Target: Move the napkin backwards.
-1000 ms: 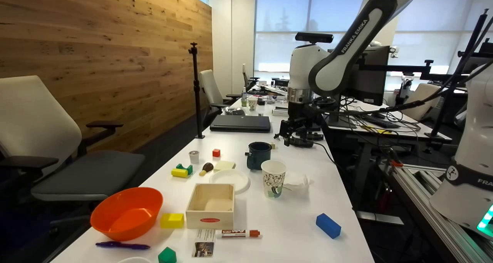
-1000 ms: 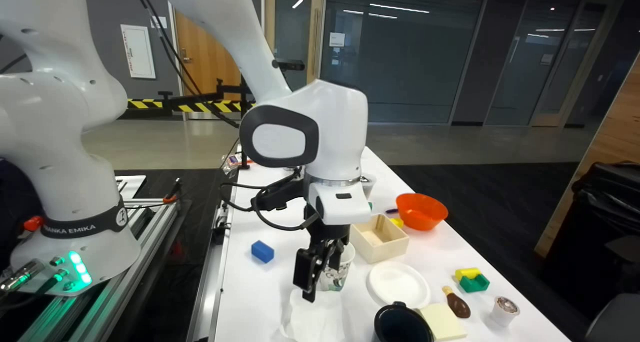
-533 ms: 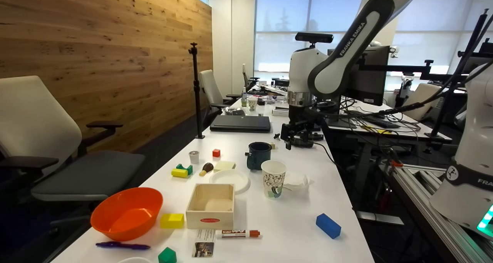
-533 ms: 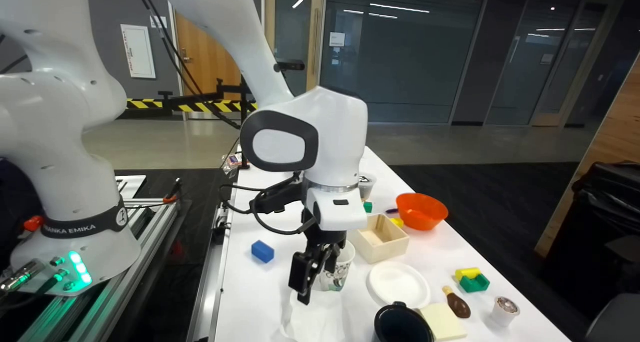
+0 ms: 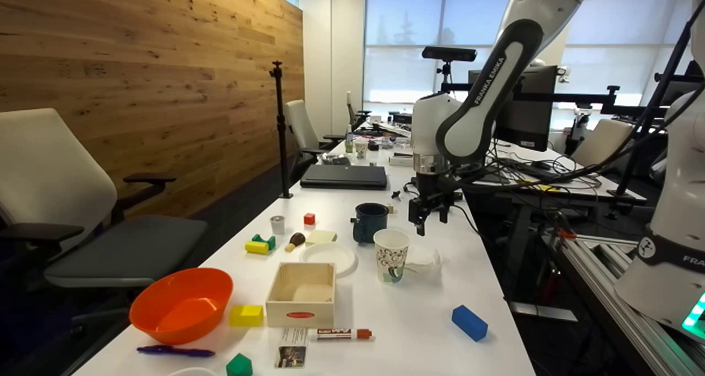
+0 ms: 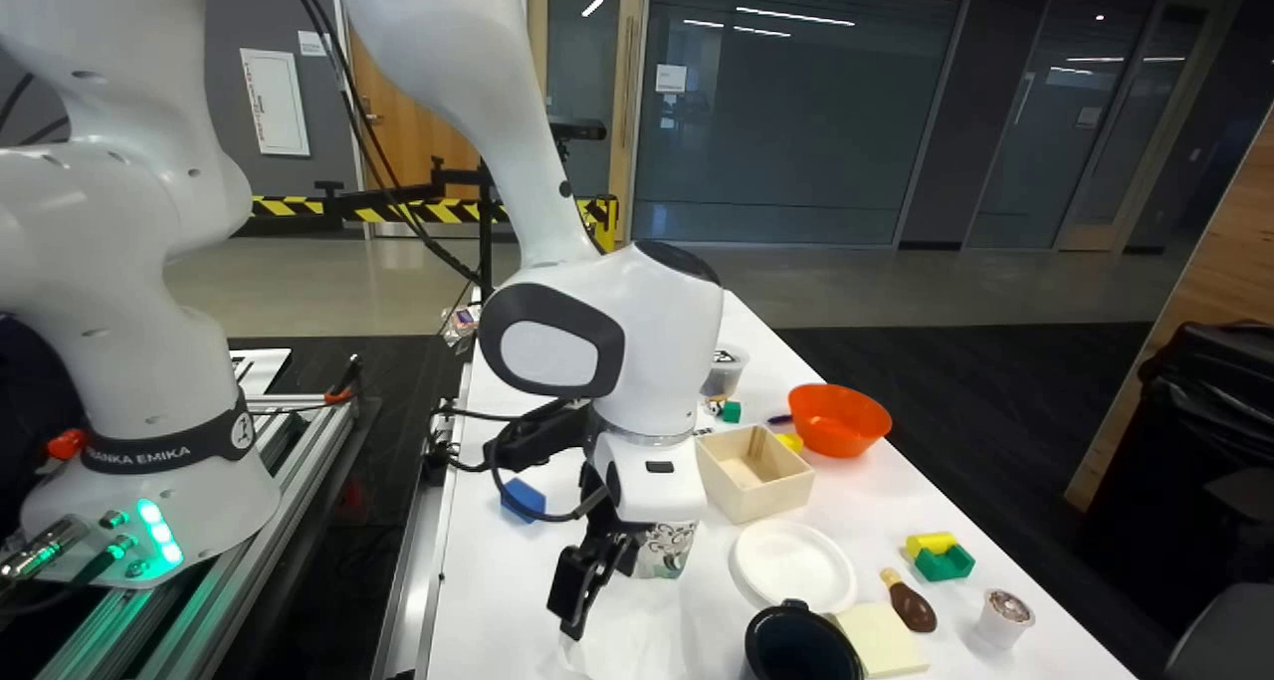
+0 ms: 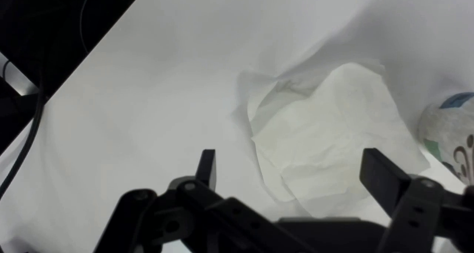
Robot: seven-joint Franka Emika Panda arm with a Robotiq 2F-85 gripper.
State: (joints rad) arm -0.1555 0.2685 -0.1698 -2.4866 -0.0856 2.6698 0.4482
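Note:
The white napkin [image 7: 333,130] lies crumpled on the white table, with one edge folded up. It also shows in both exterior views, behind the paper cup here [image 5: 427,261] and partly below the gripper here [image 6: 637,640]. My gripper [image 7: 289,155] is open and empty, pointing down above the napkin. In the wrist view, one finger is over bare table beside the napkin and the other over the napkin's cup side. In both exterior views the gripper [image 5: 432,227] [image 6: 600,600] hangs above the table, apart from it.
A patterned paper cup [image 7: 450,138] stands right beside the napkin. A dark mug [image 5: 370,223], a white plate [image 5: 344,261] and a wooden box [image 5: 300,312] stand nearby. A blue block [image 5: 470,323] lies near the table edge on the robot's side.
The arm has moved down, and the gripper has tilted to point more straight down and come lower over the napkin. The napkin and other objects have not moved.

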